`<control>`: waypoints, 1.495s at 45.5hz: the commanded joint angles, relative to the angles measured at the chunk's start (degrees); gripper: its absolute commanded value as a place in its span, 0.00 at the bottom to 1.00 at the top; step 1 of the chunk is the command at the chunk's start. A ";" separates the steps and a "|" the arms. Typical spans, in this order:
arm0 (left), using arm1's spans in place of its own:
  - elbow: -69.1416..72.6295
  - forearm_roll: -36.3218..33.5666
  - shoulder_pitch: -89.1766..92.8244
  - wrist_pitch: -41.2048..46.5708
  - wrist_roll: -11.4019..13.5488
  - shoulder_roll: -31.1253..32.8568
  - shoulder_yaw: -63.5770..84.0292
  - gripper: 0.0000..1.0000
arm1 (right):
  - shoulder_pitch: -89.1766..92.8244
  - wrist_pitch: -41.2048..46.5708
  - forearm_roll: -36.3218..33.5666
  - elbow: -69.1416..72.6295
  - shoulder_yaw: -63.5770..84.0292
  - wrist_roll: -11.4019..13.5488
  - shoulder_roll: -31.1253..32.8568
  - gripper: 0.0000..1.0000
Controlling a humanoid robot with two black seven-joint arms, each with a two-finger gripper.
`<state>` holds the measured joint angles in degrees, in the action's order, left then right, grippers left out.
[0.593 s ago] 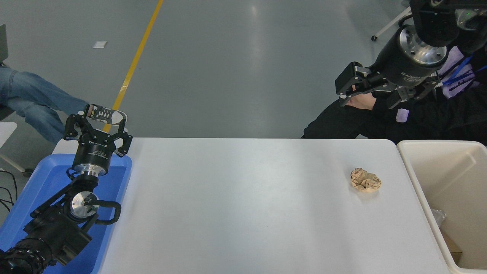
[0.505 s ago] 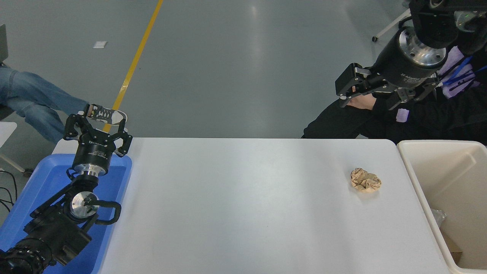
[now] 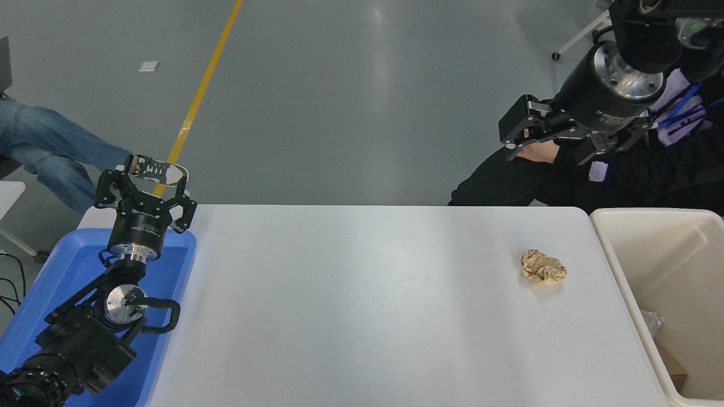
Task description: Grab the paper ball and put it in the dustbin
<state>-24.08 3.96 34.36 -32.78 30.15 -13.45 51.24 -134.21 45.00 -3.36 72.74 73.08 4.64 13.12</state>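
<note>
The tan-brown paper ball (image 3: 543,267) lies on the white table (image 3: 362,305) near its right end, with nothing touching it. The cream-white dustbin (image 3: 619,274) stands just right of the table, its rim close to the ball. My right gripper (image 3: 550,144) hangs open and empty high above the table's far right corner, well above and behind the ball. My left gripper (image 3: 145,189) is parked open at the lower left over the blue tray.
A shallow blue tray (image 3: 68,265) sits at the table's left end under the left arm. A person in black (image 3: 622,181) sits behind the far right corner, a hand just behind my right gripper. Some scraps lie in the dustbin's bottom (image 3: 662,345).
My right gripper has shifted very slightly to the right and stays open. The paper ball and the left arm have not moved.
</note>
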 commanded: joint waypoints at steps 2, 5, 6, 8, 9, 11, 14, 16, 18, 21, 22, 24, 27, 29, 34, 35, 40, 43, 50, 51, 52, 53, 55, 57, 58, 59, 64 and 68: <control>0.00 0.00 0.00 0.00 0.00 0.00 0.00 0.99 | 2.81 0.00 0.02 -0.14 -0.04 0.01 3.32 1.00; 0.00 0.00 0.00 0.00 0.00 0.00 0.00 0.99 | 3.51 0.00 0.02 -0.14 -0.04 0.01 3.76 1.00; 0.00 0.00 0.00 0.00 0.00 0.00 0.00 0.99 | 3.86 0.00 0.02 -0.14 -0.04 0.01 4.02 1.00; 0.00 0.09 0.00 0.00 0.00 0.00 0.00 0.99 | 4.48 0.00 0.02 -0.14 0.05 0.01 4.37 1.00; 0.00 0.00 0.00 0.00 0.00 0.00 0.00 0.99 | 4.74 0.00 0.02 -0.14 0.13 0.01 4.63 1.00; 0.00 0.00 0.00 0.00 0.00 0.00 0.00 0.99 | 5.45 0.00 0.02 -0.23 0.66 0.01 5.34 1.00; 0.00 0.00 0.00 0.00 0.00 0.00 0.00 0.99 | 7.20 0.00 0.02 -0.49 1.10 0.01 6.92 1.00; 0.00 0.00 0.00 0.00 0.00 0.00 0.00 0.99 | 8.69 0.00 0.02 -0.67 1.28 0.01 8.32 1.00; 0.00 0.00 0.00 0.00 0.00 0.00 0.00 0.99 | 10.45 0.00 0.02 -0.75 1.28 0.01 10.08 1.00; 0.00 0.00 0.00 0.00 0.00 -0.08 0.00 0.99 | 13.52 0.00 0.02 -0.84 1.19 0.01 12.80 1.00; 0.00 0.00 0.00 0.00 0.00 -0.08 0.00 0.99 | 14.58 0.00 0.02 -0.93 1.10 0.01 13.59 1.00; 0.00 0.00 0.00 0.00 0.00 -0.08 0.00 0.99 | 16.17 0.00 0.02 -1.28 1.10 0.01 14.83 1.00; 0.00 0.00 0.00 0.00 0.00 -0.08 0.00 0.99 | 18.01 0.00 0.02 -1.72 0.84 0.01 15.36 1.00; 0.00 0.00 0.00 0.00 0.00 0.00 0.00 0.99 | 18.72 0.00 0.02 -1.98 0.92 0.01 15.45 1.00; 0.00 0.00 0.00 0.00 0.00 -0.08 0.09 0.99 | 20.39 0.00 0.02 -2.07 1.45 0.01 15.45 1.00; 0.00 0.00 0.00 0.00 0.00 0.00 0.00 0.99 | 20.65 0.00 0.02 -2.07 1.45 0.01 15.45 1.00; 0.00 0.00 0.00 0.00 0.00 -0.08 0.00 0.99 | 22.14 0.00 -0.25 -4.09 1.01 0.01 15.45 1.00; 0.00 0.00 0.00 0.00 0.00 -0.08 0.00 0.99 | 25.04 0.00 -0.33 -7.16 0.67 0.01 15.10 1.00; 0.00 0.09 0.00 0.00 0.00 -0.08 0.00 0.99 | 29.88 0.00 -0.07 -8.84 -0.04 0.37 14.83 1.00; 0.00 0.00 0.00 0.00 0.00 -0.08 0.00 0.99 | 30.14 0.00 -0.16 -8.75 -0.21 0.37 14.83 1.00; 0.00 0.00 0.00 0.00 0.00 -0.08 0.00 0.99 | 30.41 -1.22 -0.25 -8.75 -0.48 0.28 14.83 1.00; 0.00 0.00 0.00 0.00 0.00 -0.08 0.00 0.99 | 30.93 -3.14 -0.25 -8.75 -0.65 0.36 14.75 1.00; 0.00 0.00 0.00 0.00 0.00 -0.08 0.00 0.99 | 33.21 -7.27 0.28 -8.93 -0.92 0.37 14.57 1.00; 0.00 0.00 0.00 0.00 0.00 -0.08 0.00 0.99 | 35.94 -11.93 0.28 -9.10 -1.36 0.37 14.04 1.00; 0.00 0.00 0.00 0.00 0.00 -0.08 0.00 0.99 | 37.08 -14.39 0.28 -9.10 -1.62 0.37 13.52 1.00; 0.00 0.00 0.00 0.00 0.00 -0.08 0.00 0.99 | 38.22 -16.94 0.28 -9.28 -1.88 0.37 12.73 1.00; 0.00 0.00 0.00 0.00 0.00 -0.08 0.00 0.99 | 42.62 -27.58 0.28 -11.30 -2.76 0.37 9.91 1.00; 0.00 0.00 0.00 0.00 0.00 -0.08 0.00 0.99 | 46.84 -34.88 0.19 -13.32 -5.66 0.37 9.65 1.00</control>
<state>-24.08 3.97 34.36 -32.78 30.15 -13.53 51.26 -97.31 28.06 -3.18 63.16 71.25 4.95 25.25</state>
